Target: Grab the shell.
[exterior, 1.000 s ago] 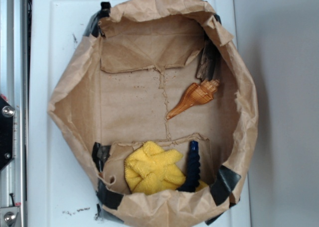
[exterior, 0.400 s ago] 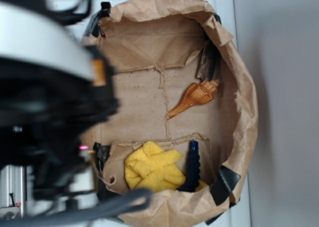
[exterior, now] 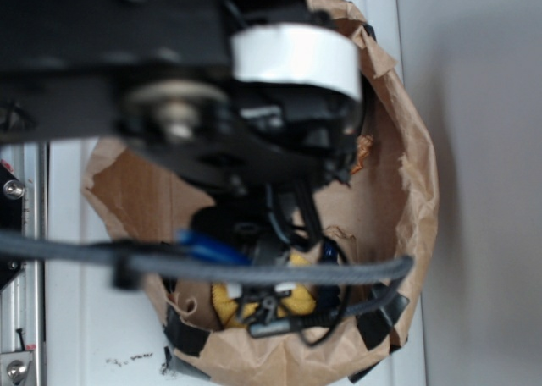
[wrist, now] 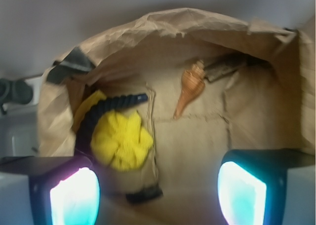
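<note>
Shell untouched as the gripper hovers with its jaws spread wide and nothing between them, the two fingers glowing at the bottom corners of the wrist view. Ahead of the gap lies the flat brown floor of a crumpled paper bag whose rolled-down walls ring the scene. The orange-brown conch rests on that floor well beyond the fingers, toward the far wall and slightly right of centre, knobbly wide end away from the camera and thin point aimed back toward it. Left of it sits a yellow fluffy cloth, with a dark blue twisted rope piece curling around its far side and touching it. In the exterior view, the blurred black robot arm fills the upper frame and covers most of the bag; only a scrap of the shell shows at its right edge, near the bag's right wall. Patches of yellow cloth peep out beneath the arm's cables. The bag stands on a white surface
</note>
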